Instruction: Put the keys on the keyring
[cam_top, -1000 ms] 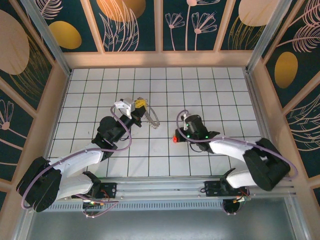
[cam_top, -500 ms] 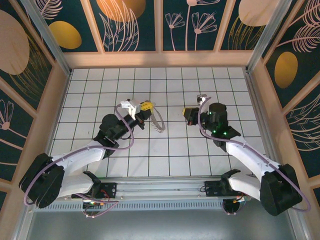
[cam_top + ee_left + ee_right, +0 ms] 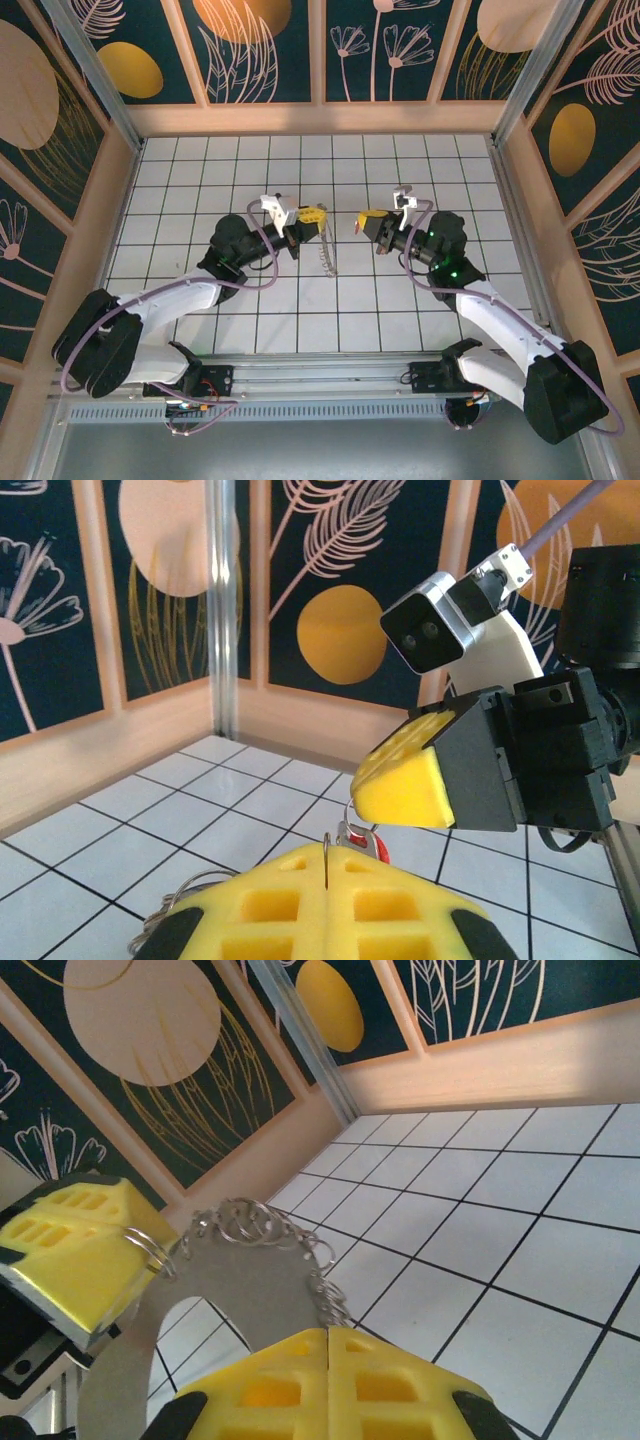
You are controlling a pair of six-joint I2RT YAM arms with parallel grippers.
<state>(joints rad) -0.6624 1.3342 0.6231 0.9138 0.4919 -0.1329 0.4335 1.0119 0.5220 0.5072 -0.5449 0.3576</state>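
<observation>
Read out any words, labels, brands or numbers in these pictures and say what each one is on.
No text can be read anywhere.
Wall panels: leaf and circle patterns, no lettering.
Left gripper, right gripper, key, keyring: no markings.
Arm bases: any print too small to read.

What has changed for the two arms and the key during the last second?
The right gripper carried the key up from the tiles and away from its base, turning to face the left gripper, which moved right with the hanging keyring. Both grippers stayed shut.
</observation>
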